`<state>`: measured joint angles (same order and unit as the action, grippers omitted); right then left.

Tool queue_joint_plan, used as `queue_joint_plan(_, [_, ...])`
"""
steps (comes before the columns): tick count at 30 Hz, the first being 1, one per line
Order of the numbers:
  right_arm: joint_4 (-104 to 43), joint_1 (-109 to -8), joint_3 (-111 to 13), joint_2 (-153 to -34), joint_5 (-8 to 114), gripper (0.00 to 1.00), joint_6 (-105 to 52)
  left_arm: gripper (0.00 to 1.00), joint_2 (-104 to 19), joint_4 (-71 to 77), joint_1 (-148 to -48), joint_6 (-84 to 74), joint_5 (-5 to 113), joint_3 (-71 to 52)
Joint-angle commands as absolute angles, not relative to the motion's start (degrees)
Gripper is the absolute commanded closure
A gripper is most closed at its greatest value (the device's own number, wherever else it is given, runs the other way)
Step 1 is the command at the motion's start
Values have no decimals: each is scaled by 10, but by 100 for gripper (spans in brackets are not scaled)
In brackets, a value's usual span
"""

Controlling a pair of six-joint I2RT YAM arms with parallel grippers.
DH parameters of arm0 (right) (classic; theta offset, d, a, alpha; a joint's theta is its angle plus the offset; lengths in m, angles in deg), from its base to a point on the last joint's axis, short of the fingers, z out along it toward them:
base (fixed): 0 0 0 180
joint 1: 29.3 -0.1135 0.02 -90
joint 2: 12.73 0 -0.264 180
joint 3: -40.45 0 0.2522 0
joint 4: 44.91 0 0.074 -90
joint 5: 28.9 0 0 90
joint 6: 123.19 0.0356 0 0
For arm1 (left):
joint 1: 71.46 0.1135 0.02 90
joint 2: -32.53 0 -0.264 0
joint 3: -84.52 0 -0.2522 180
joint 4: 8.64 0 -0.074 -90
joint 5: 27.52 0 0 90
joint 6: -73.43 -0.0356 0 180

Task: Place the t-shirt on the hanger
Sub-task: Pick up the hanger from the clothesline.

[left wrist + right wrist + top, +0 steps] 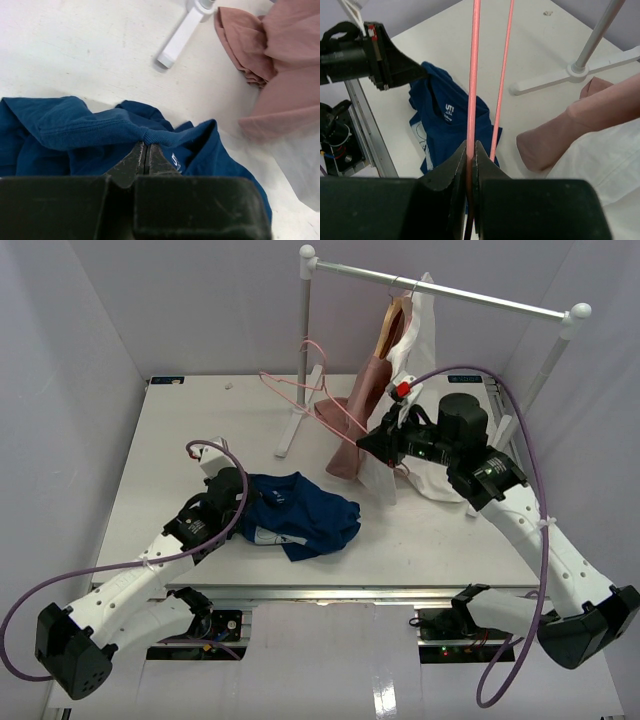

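The navy t-shirt (305, 518) lies crumpled on the table in front of the left arm. My left gripper (244, 500) is at its left edge, jaws shut on the ribbed collar (150, 135). The thin pink hanger (310, 390) is held up in the air left of the rack's hanging clothes. My right gripper (362, 440) is shut on one of its bars (474, 75), and the second bar (502, 75) runs just to the right of the jaws. In the right wrist view the t-shirt (445, 125) lies below the hanger, with the left gripper's fingers (415, 70) at its collar.
A white clothes rack (440, 290) stands at the back, its foot (290, 430) on the table behind the t-shirt. A dusty-pink garment (365, 400) on a tan wooden hanger and a white garment (425, 340) hang from it, next to my right gripper.
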<state>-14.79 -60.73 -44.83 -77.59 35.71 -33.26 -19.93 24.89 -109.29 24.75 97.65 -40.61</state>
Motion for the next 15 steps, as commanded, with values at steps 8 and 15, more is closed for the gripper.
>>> queue_joint_plan(8, [-220,-627,-195,-581,369,92,-322,100,-223,235,-1042,246,906,-391])
queue_joint_plan(15, [-199,-629,-141,-532,354,92,-312,100,-220,244,-1035,239,906,-371])
